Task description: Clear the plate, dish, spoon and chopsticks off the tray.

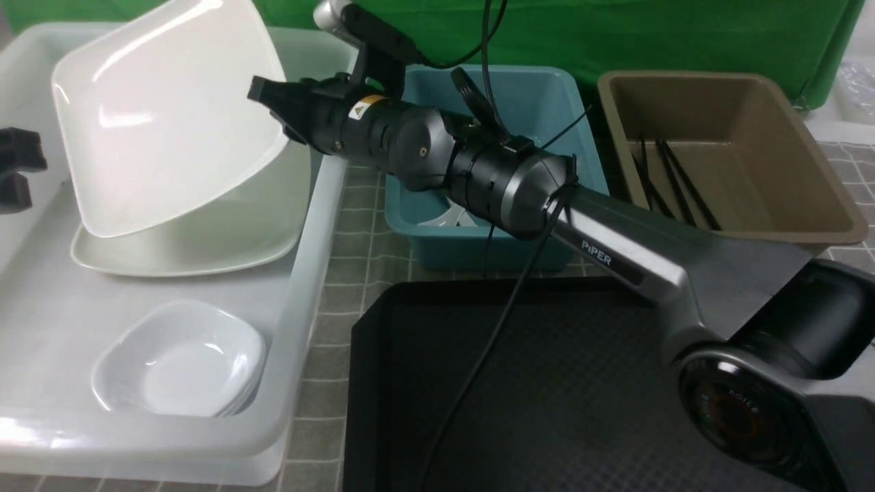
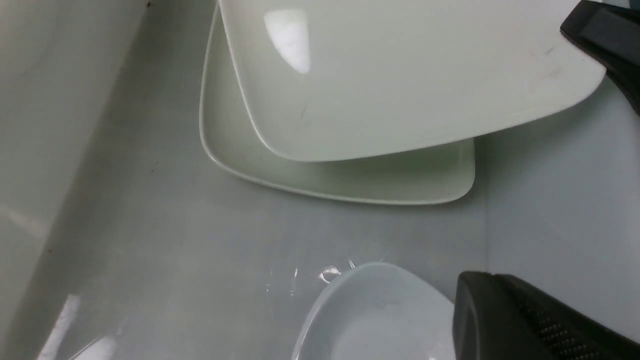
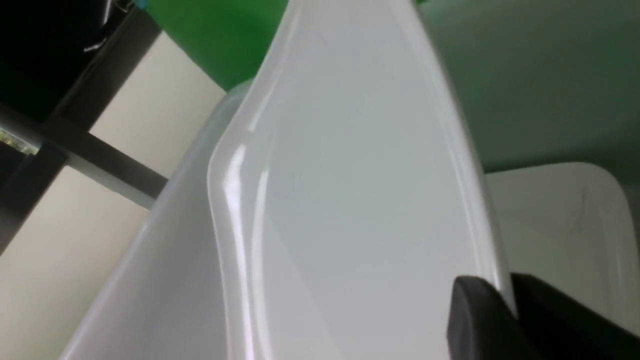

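On the robot's left stands a translucent white bin [image 1: 311,225] holding three items: a large white plate lying flat [image 1: 225,239], a small white dish [image 1: 181,359] nearer the robot, and the plate [image 1: 164,116], tilted steeply with its lower edge resting on the flat plate and its face turned toward the robot. The upper edge leans toward the bin's far wall.

The right gripper [image 1: 273,102] reaches across to the tilted plate's right edge. The right wrist view shows one finger on each side of the rim [image 3: 505,295], the jaws nearly together around it; whether they actually press it cannot be told from these views.

The left gripper [image 1: 17,171] sits at the bin's left side, above the dishes and apart from them, holding nothing; its jaws read as closed, though only parts of the fingers show.

A blue tub [image 1: 540,102] behind the arm holds something white, probably the spoon [image 1: 444,215], mostly hidden. A brown tub [image 1: 724,157] on the right holds the chopsticks [image 1: 673,181], long axes running from far wall to near wall.

The tray [image 1: 581,410] lies nearest the robot, carrying no tableware.
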